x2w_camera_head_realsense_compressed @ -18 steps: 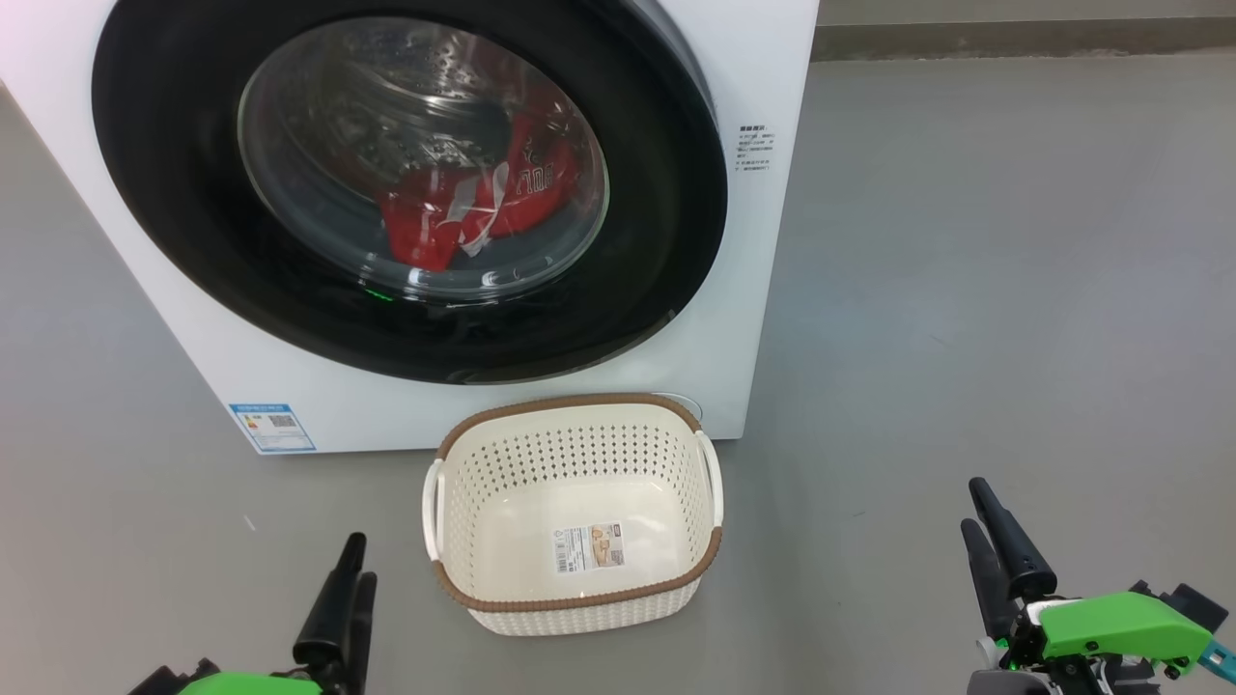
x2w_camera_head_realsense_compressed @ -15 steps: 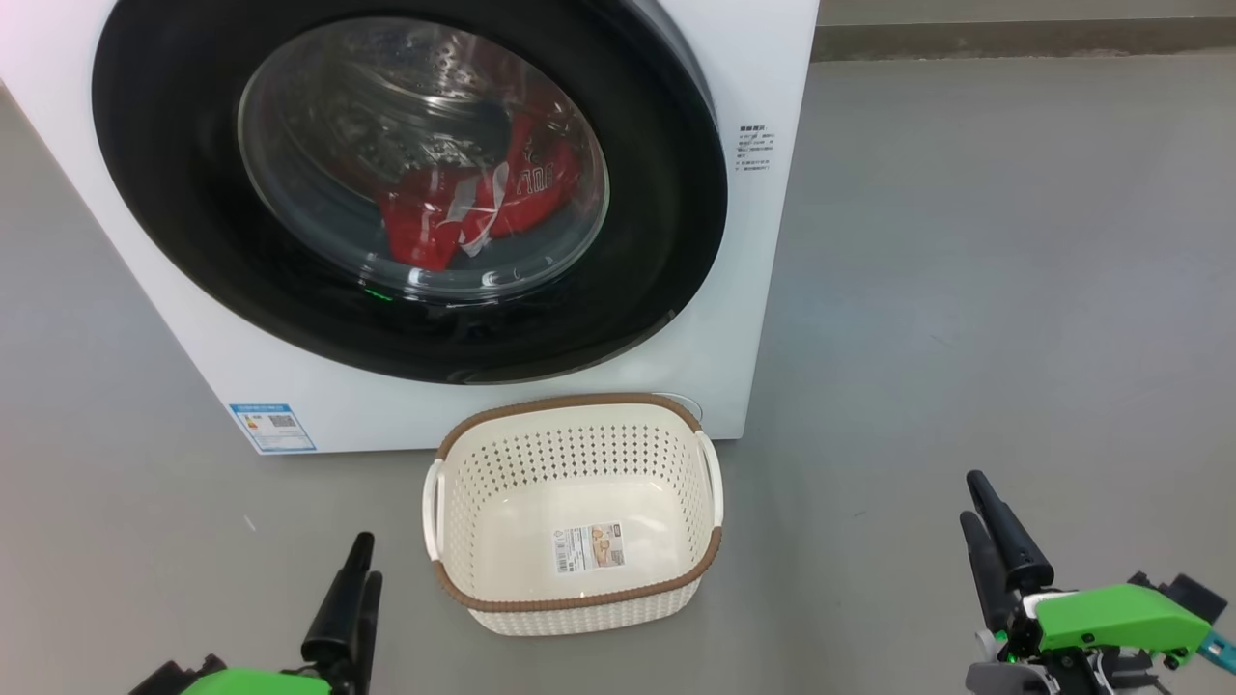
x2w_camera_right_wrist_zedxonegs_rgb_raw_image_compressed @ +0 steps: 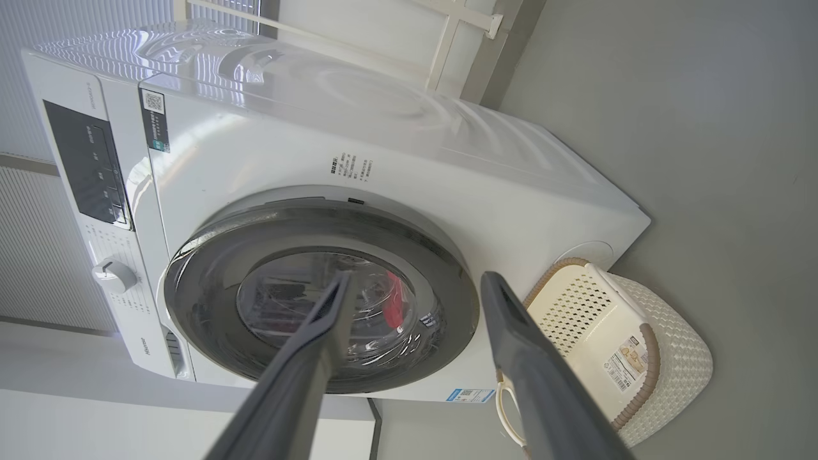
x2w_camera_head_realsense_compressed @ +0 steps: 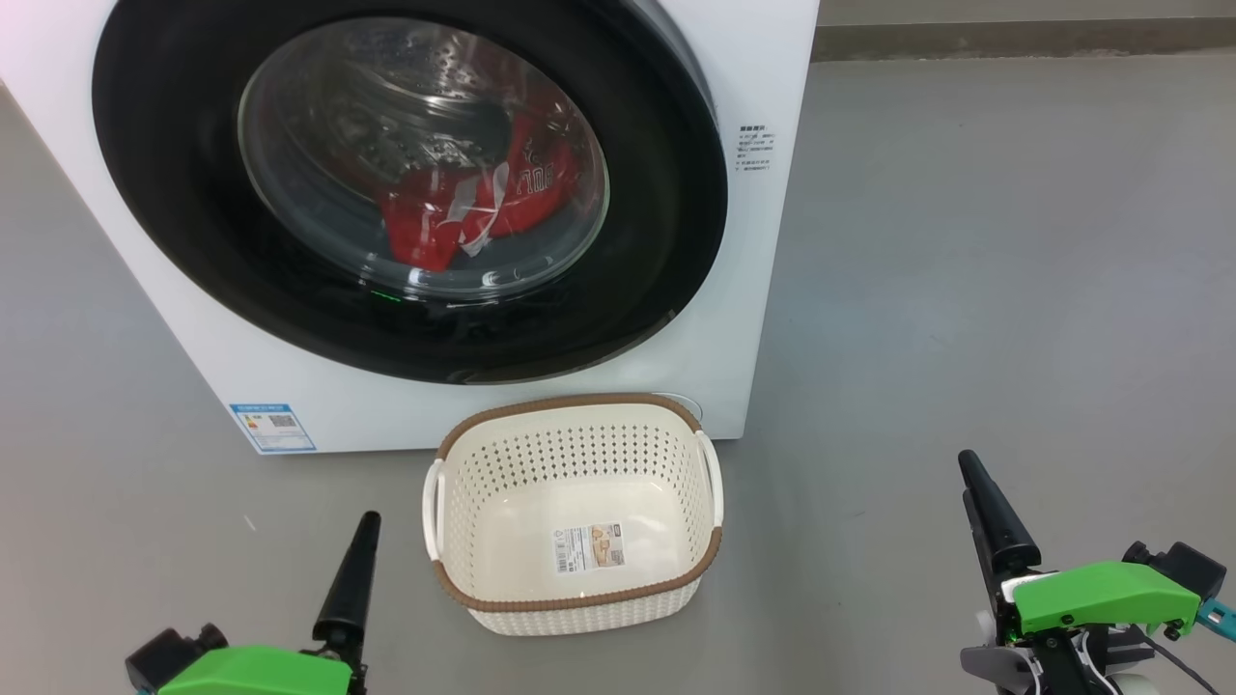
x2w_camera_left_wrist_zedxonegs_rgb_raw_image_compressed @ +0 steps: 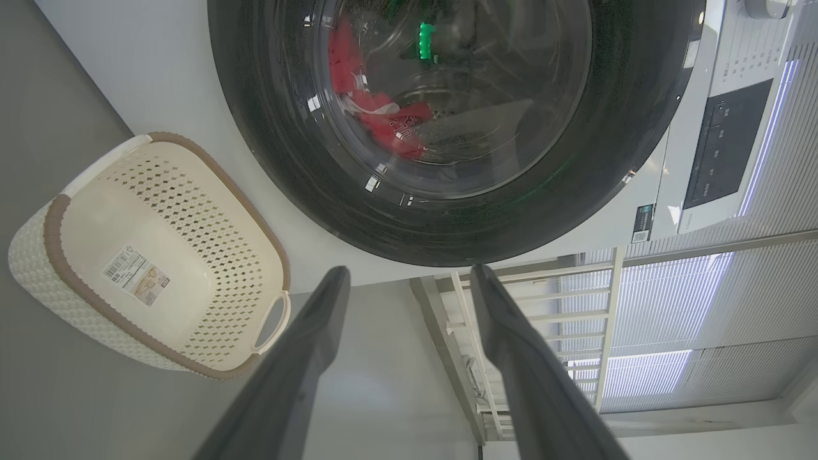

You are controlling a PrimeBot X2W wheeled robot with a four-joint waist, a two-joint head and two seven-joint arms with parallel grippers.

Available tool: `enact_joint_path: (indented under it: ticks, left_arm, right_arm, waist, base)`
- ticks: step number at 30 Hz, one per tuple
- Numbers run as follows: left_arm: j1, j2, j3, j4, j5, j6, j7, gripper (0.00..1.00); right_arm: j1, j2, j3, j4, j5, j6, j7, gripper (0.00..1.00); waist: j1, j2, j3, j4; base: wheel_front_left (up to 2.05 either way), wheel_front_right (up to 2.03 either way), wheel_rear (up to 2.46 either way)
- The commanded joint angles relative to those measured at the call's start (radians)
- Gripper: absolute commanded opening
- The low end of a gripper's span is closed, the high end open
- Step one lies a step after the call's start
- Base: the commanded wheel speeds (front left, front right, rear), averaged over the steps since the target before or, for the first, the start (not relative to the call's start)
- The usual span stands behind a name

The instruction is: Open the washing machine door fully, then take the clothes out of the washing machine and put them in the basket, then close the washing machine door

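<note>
The white washing machine stands ahead on the floor. Its round black door covers the drum and looks slightly ajar along its right edge. Red clothes with white trim lie behind the glass, also in the left wrist view and the right wrist view. The cream basket sits empty on the floor before the machine. My left gripper is low, left of the basket, its jaws open. My right gripper is far to the right, open too. Neither holds anything.
Grey floor spreads out to the right of the machine. A dark skirting runs along the back. A white rack stands beside the machine. The control panel and a knob are on its front.
Both grippers have crept up the head view. The left one has turned so its fingers line up as one. Door, clothes and basket are unchanged.
</note>
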Motion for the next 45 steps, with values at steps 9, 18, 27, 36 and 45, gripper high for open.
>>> enact_joint_path:
  ticks: [9, 18, 27, 36, 45]
  left_arm:
    - [-0.076, 0.013, 0.001, -0.036, 0.169, 0.019, -0.038, 1.0]
    - [-0.094, 0.014, -0.019, -0.043, 0.296, 0.043, -0.062, 1.0]
    - [-0.121, 0.015, -0.043, -0.038, 0.441, 0.064, -0.088, 1.0]
    - [-0.146, 0.017, -0.07, -0.031, 0.546, 0.079, -0.115, 1.0]
    - [-0.173, 0.018, -0.093, -0.024, 0.662, 0.1, -0.142, 1.0]
  right_arm:
    - [-0.071, -0.011, 0.019, -0.02, -0.136, 0.0, -0.037, 1.0]
    - [-0.091, -0.013, 0.022, -0.017, -0.247, 0.0, -0.061, 1.0]
    - [-0.113, -0.016, 0.029, -0.019, -0.403, 0.0, -0.087, 1.0]
    - [-0.136, -0.018, 0.03, -0.023, -0.576, 0.0, -0.114, 1.0]
    - [-0.155, -0.02, 0.016, -0.039, -0.763, 0.0, -0.14, 1.0]
  waist:
    - [-0.0001, -0.0001, 0.002, -0.001]
    - [-0.0001, -0.0001, 0.004, -0.001]
    - [-0.0001, -0.0001, 0.006, -0.002]
    - [-0.0001, -0.0001, 0.011, -0.004]
    - [-0.0001, -0.0001, 0.012, -0.004]
  base:
    - [0.0, 0.0, 0.0]
    - [0.0, 0.0, 0.0]
    - [0.0, 0.0, 0.0]
    - [0.0, 0.0, 0.0]
    - [0.0, 0.0, 0.0]
